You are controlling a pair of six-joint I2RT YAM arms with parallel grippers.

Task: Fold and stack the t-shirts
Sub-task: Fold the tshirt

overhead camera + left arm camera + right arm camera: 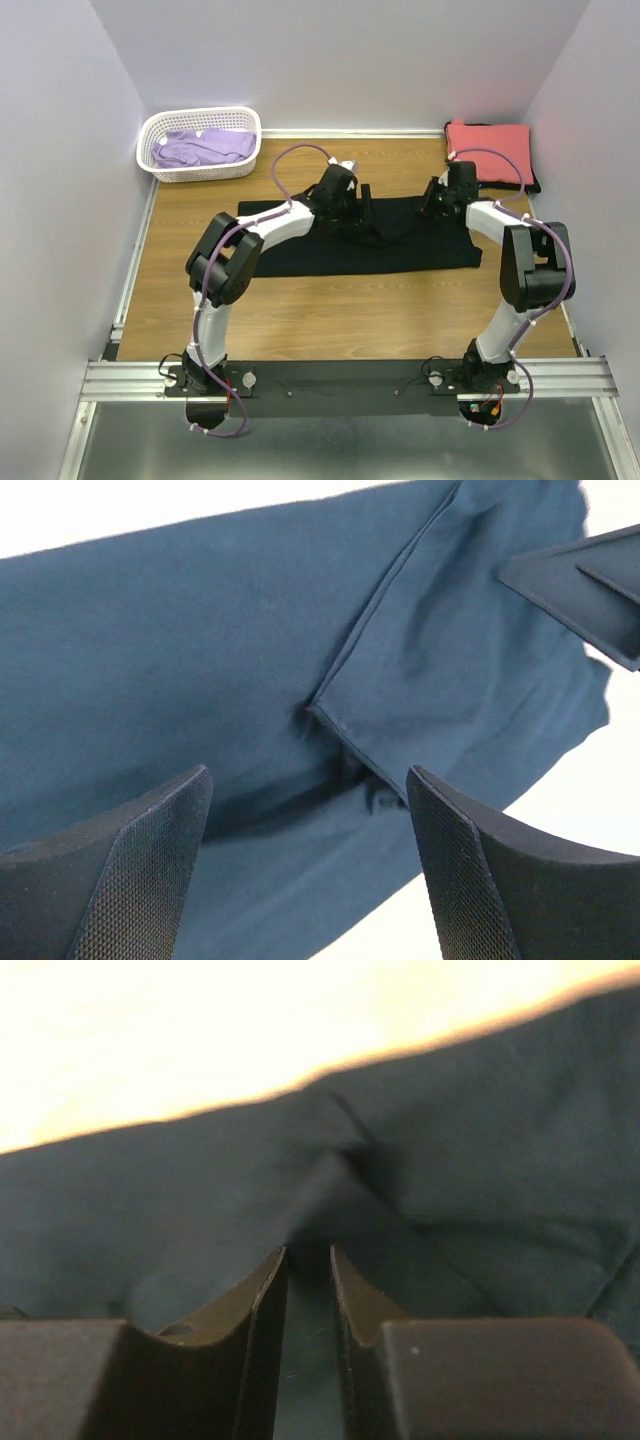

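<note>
We see the left gripper (308, 780) spread wide above the black t-shirt (340, 255); the right gripper (308, 1252) is nearly shut over a fold at its far edge.

The right wrist view is blurred, but where the plain black cotton t-shirt (480, 1160) puckers into the narrow slit of the right gripper (308, 1252), the fold can still be made out. From above, both wrists cover the shirt's far edge and their own fingertips. Beneath the folded coral-red t-shirt (488, 150), a dark garment (534, 186) shows only a thin rim.
</note>
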